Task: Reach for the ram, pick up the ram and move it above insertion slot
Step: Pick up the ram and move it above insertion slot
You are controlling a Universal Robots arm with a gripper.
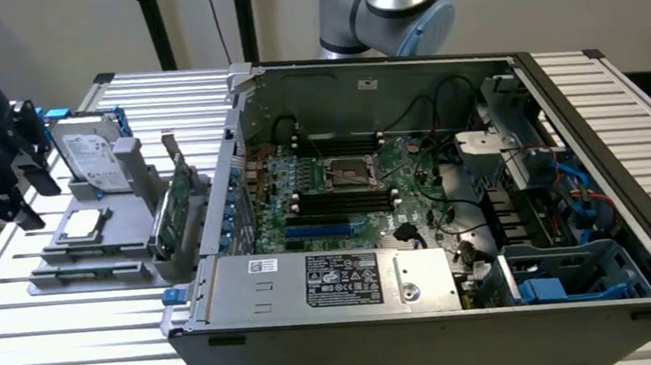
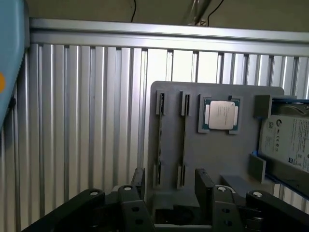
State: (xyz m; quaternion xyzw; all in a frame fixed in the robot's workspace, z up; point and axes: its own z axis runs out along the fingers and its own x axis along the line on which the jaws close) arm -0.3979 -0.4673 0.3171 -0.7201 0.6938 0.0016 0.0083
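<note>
Grey-and-blue arm joint [image 1: 393, 6], black claw [image 2: 171, 189] pointing down, fingers [image 2: 204, 186] spread apart, empty

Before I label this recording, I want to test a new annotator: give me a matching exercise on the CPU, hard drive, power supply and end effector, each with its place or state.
Things:
1. CPU
2. hard drive
3. power supply
4. end effector

Place or state:
A. open, holding nothing
B. inside the case
C. flat in a pocket of the tray
D. standing on edge in the tray

Pairs: 1-C, 2-D, 3-B, 4-A
</note>
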